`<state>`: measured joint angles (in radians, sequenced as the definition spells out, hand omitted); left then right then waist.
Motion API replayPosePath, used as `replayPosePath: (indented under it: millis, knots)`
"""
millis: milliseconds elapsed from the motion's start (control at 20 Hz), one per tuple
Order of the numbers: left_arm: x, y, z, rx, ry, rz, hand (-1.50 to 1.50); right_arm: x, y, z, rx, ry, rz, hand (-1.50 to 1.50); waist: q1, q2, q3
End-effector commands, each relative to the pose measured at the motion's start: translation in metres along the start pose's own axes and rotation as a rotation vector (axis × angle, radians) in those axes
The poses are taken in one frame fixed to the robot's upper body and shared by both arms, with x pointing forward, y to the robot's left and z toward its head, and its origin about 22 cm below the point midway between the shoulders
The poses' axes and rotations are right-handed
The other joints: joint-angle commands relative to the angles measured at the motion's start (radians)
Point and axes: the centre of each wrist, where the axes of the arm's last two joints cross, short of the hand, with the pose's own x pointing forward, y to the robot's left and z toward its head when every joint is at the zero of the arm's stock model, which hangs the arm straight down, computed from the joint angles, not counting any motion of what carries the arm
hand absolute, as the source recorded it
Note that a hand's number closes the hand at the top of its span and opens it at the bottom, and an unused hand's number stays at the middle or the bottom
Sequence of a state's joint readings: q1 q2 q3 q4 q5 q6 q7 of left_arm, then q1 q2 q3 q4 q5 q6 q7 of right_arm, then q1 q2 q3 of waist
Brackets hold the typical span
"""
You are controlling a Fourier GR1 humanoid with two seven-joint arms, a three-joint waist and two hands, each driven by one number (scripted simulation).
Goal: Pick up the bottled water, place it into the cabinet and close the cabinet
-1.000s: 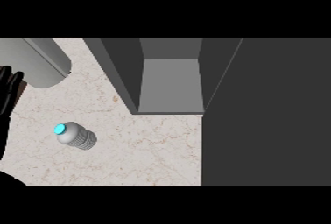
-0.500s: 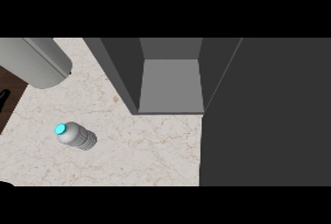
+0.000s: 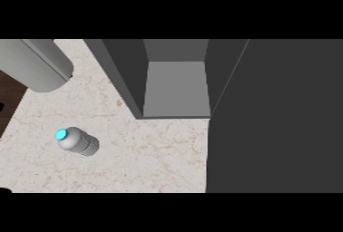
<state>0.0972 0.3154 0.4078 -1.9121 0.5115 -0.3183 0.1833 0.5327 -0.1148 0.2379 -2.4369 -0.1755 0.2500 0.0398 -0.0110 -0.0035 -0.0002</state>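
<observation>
The bottled water (image 3: 78, 141) stands upright on the pale marble counter (image 3: 147, 158) at the left, its blue cap toward the upper left. Nothing touches it. The grey cabinet (image 3: 175, 86) stands open at the top centre, its inside bare. Its dark door (image 3: 275, 118) is swung out and fills the right side of the view. Of my left hand only a black sliver (image 3: 2, 107) shows at the left edge, well above and left of the bottle. A grey cylinder crosses the top left corner. My right hand is out of view.
The counter's left edge runs beside the bottle, with dark brown floor (image 3: 10, 93) beyond it. The open door covers the counter's right part.
My left hand has drawn away to the left, and the hand has almost left the view. The bottle and the cabinet door have not moved.
</observation>
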Motion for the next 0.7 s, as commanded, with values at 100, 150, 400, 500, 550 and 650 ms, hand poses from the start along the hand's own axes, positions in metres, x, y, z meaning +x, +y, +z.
replayPosePath:
  millis: [100,150,400,500,550,650]
  knots:
    - [-0.036,0.003,0.014,0.027,0.079,0.004,-1.5,0.037,0.013,0.019,-0.002,-0.06,0.042,-1.5,-0.004,-0.001,-0.001]
    - [-0.04,0.017,0.016,0.032,0.086,0.008,-1.5,0.034,0.011,0.021,-0.023,-0.037,0.043,-1.5,-0.002,0.0,-0.001]
    - [-0.069,0.019,-0.01,0.023,0.171,0.017,-1.5,0.055,0.02,0.028,-0.003,-0.065,0.032,-1.5,-0.015,0.003,-0.002]
    - [-0.093,0.028,0.006,0.011,0.213,0.036,-1.5,0.036,0.013,0.034,0.013,-0.038,0.044,-1.5,-0.014,0.001,-0.001]
    - [-0.099,0.024,-0.014,0.0,0.205,0.058,-1.5,0.046,0.013,0.033,0.014,-0.028,0.037,-1.5,-0.017,0.004,-0.001]
    - [-0.115,0.04,-0.004,0.022,0.237,0.084,-1.5,0.029,0.017,0.033,0.001,-0.062,0.033,-1.5,-0.016,0.002,-0.001]
